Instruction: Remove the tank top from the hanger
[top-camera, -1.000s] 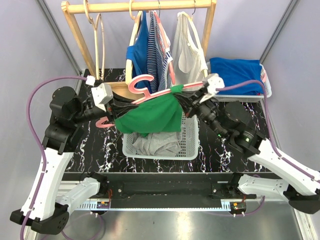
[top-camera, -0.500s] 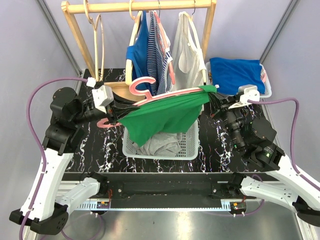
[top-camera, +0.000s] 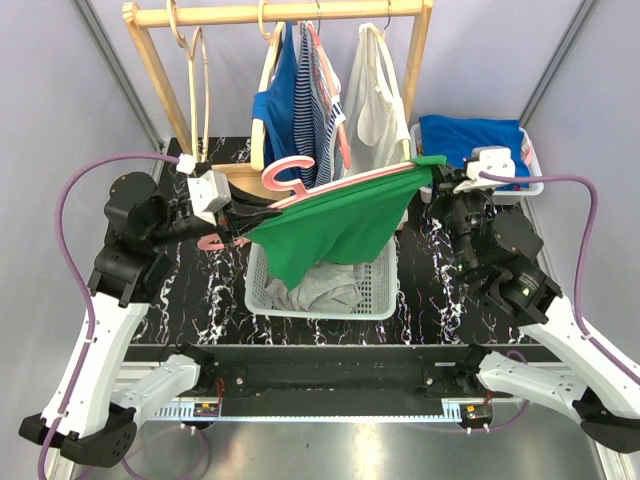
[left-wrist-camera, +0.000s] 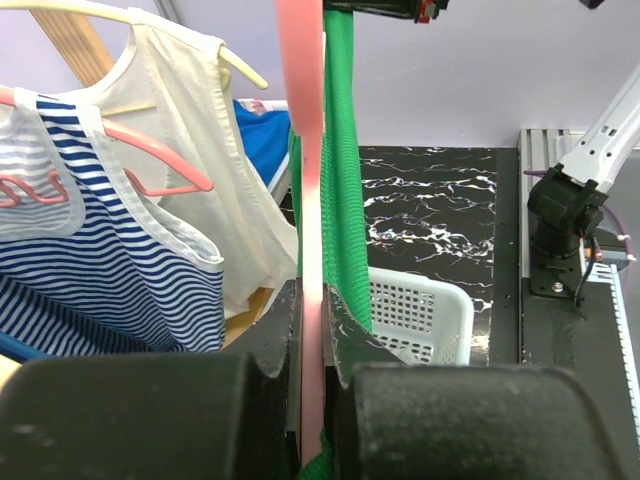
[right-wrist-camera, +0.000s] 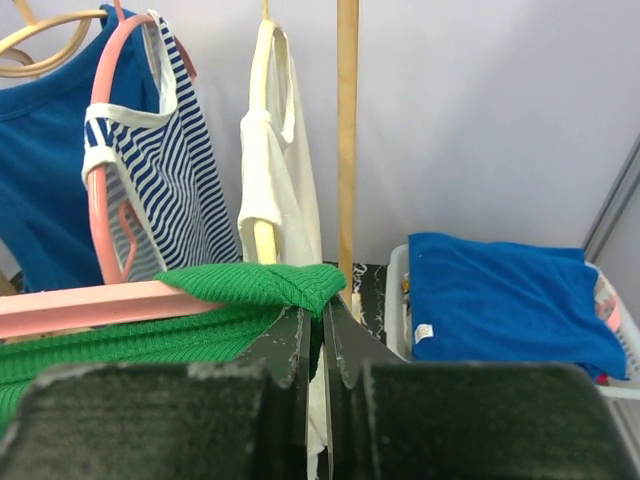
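Observation:
A green tank top (top-camera: 335, 225) hangs stretched along a pink hanger (top-camera: 300, 190) above the white basket. My left gripper (top-camera: 240, 218) is shut on the hanger's left end; in the left wrist view the pink hanger (left-wrist-camera: 305, 300) sits pinched between the jaws, green fabric (left-wrist-camera: 345, 200) beside it. My right gripper (top-camera: 435, 180) is shut on the tank top's right shoulder strap, pulled out past the hanger's right tip. Seen from the right wrist, the green strap (right-wrist-camera: 270, 285) folds down between the jaws, and the pink hanger (right-wrist-camera: 90, 305) ends left of them.
A wooden rack (top-camera: 280, 15) at the back holds blue (top-camera: 280, 100), striped (top-camera: 322, 110) and white (top-camera: 375, 100) garments on hangers. A white basket (top-camera: 385, 290) with grey cloth sits below the tank top. A tray with blue cloth (top-camera: 470, 145) stands at the back right.
My right gripper has drawn the tank top's strap rightward and upward, stretching the bunched green fabric out along the hanger. The left gripper has kept its hold on the hanger.

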